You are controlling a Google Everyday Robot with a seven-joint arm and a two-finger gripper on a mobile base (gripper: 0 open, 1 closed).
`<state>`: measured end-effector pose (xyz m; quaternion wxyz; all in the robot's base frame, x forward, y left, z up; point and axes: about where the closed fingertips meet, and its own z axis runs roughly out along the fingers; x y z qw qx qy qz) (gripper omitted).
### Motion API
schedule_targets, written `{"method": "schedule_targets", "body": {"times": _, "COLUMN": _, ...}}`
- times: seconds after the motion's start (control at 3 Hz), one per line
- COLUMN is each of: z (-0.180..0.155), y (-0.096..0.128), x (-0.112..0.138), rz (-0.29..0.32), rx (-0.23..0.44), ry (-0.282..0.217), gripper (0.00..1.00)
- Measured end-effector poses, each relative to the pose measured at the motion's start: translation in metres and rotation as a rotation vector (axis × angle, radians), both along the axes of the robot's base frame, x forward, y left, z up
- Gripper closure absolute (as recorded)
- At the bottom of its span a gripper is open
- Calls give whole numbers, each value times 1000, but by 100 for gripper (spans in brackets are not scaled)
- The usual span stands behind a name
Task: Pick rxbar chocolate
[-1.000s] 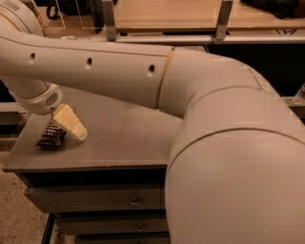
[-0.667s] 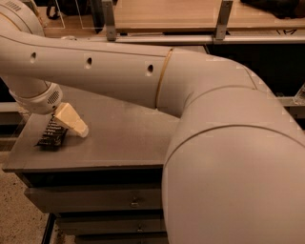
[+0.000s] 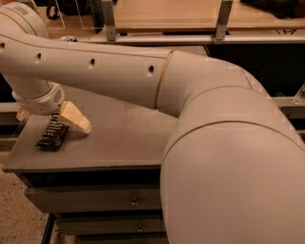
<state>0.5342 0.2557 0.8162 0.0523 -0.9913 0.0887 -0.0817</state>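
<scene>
Camera view: hand (image 3: 51, 119) (higher) beside rxbar chocolate (image 3: 52, 134)

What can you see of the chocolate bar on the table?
The chocolate bar is a small, thin, flat rectangle in a black wrapper with rows of white text. It lies flat near the left front corner of the grey table, long side pointing away. The tool hangs just above its far end; whether they touch is unclear.

A grey cabinet top (image 3: 124, 138) sits over drawers (image 3: 95, 200) with small pulls, on a pale speckled floor (image 3: 16, 214). Behind it runs a wooden shelf (image 3: 167, 14) on metal uprights (image 3: 223, 19). The light is warm and dim. The gripper (image 3: 50, 121) hangs over the cabinet's left end
</scene>
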Motion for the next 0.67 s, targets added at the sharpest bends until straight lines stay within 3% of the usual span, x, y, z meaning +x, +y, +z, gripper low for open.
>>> {"method": "schedule_targets", "body": {"times": 0.33, "z": -3, "y": -1, "x": 0, "rz": 34, "rx": -11, "ry": 2, "gripper": 15}}
{"method": "schedule_targets", "body": {"times": 0.67, "z": -4, "y": -2, "x": -1, "rz": 53, "rx": -25, "ry": 5, "gripper": 38}}
